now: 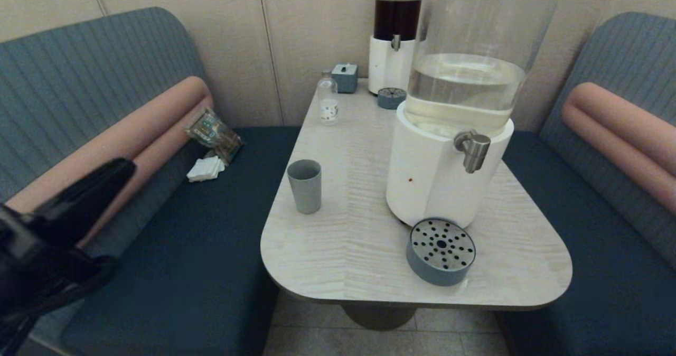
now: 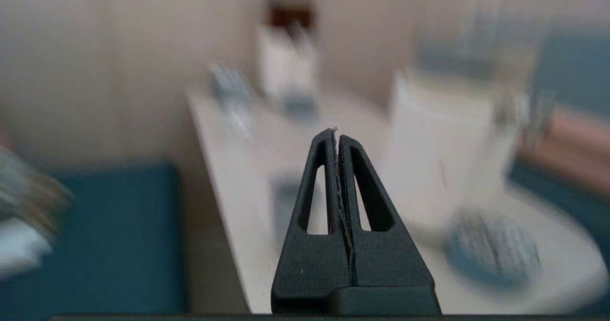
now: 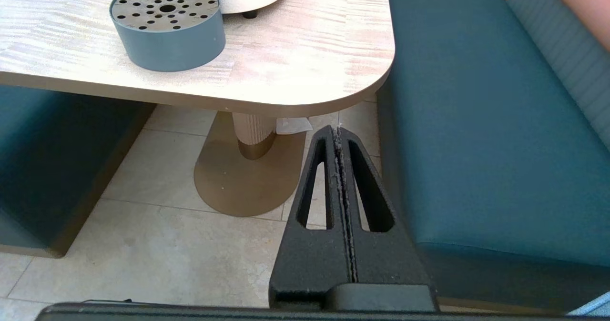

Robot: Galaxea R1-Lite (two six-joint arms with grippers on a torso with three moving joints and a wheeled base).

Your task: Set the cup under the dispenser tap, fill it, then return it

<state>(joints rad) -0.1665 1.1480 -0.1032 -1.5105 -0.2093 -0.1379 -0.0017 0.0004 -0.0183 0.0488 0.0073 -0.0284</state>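
The grey-blue cup point(image 1: 304, 185) stands upright near the table's left edge, empty-handed of any grip. To its right rises the large white-based dispenser point(image 1: 449, 171) with clear tank and pale liquid; its steel tap point(image 1: 473, 150) juts out above a round perforated drip tray point(image 1: 441, 250). My left gripper point(image 1: 119, 168) hovers over the left bench, well left of the cup, shut with nothing in it. In the left wrist view the gripper point(image 2: 336, 135) points toward the blurred cup point(image 2: 284, 202). My right gripper point(image 3: 337, 131) hangs shut below the table's near right corner, out of the head view.
A small clear bottle point(image 1: 328, 101), a grey box point(image 1: 345, 77), a dark-liquid dispenser point(image 1: 395, 34) and its drip tray point(image 1: 391, 97) stand at the table's far end. A snack packet point(image 1: 214, 132) and white napkins point(image 1: 205, 169) lie on the left bench. Benches flank the table point(image 1: 343, 250).
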